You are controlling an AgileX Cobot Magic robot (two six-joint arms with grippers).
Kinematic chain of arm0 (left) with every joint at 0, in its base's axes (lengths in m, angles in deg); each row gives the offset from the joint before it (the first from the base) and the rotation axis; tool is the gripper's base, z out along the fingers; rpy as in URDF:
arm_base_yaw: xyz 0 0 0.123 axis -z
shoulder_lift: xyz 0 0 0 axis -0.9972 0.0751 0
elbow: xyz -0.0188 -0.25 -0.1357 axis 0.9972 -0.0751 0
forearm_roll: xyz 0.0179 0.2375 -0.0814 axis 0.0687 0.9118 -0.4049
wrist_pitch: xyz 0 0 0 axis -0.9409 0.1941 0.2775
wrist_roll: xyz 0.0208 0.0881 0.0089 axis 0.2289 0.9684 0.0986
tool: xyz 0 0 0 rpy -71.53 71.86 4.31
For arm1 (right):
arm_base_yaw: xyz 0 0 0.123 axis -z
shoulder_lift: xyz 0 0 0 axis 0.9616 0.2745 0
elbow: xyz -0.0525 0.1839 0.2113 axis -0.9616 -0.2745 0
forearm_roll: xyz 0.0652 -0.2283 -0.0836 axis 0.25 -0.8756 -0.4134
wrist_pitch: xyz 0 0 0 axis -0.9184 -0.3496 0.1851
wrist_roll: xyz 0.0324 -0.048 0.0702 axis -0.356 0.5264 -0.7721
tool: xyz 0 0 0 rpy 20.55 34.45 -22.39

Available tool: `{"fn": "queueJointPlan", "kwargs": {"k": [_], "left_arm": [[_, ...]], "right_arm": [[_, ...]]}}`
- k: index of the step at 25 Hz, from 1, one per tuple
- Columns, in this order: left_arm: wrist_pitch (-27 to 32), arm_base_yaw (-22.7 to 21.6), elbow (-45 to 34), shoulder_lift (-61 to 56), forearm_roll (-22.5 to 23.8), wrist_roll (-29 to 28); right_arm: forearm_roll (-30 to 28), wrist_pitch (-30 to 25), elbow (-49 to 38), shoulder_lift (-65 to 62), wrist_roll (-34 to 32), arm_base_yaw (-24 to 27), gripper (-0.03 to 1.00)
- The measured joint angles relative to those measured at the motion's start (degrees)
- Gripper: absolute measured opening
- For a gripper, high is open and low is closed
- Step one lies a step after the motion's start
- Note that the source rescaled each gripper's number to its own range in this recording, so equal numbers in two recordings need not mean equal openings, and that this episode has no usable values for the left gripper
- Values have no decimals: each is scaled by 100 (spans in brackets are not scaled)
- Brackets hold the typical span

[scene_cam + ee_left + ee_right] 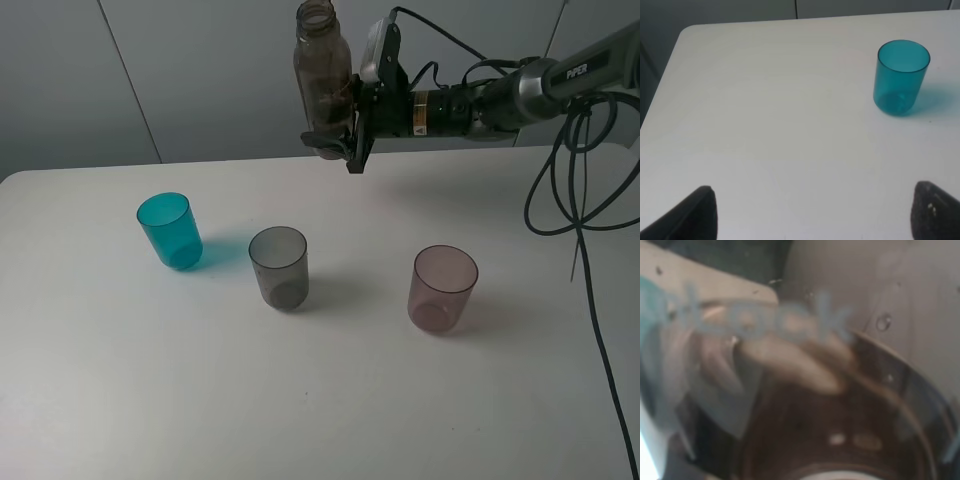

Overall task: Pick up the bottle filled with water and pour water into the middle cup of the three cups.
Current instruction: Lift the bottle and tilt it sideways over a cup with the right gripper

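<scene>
Right end effector [336,140] holds one bottle [322,70]; three cups [278,265] stand apart.

Teal "lock" on the bottle [805,410]

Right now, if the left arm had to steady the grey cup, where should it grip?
Probably the grey cup across its side wall, about mid-height, coming in from the camera side. It stands upright with its mouth open, the teal cup sits to its left, and the bottle hangs higher up behind it.
</scene>
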Motion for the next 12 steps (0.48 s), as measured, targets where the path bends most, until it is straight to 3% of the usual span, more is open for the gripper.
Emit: {"fn": "queueJointPlan", "kwargs": {"k": [12], "left_arm": [[0, 0, 0, 0, 0, 0]], "right_arm": [[-291, -161, 9, 85, 892, -24, 5]]}}
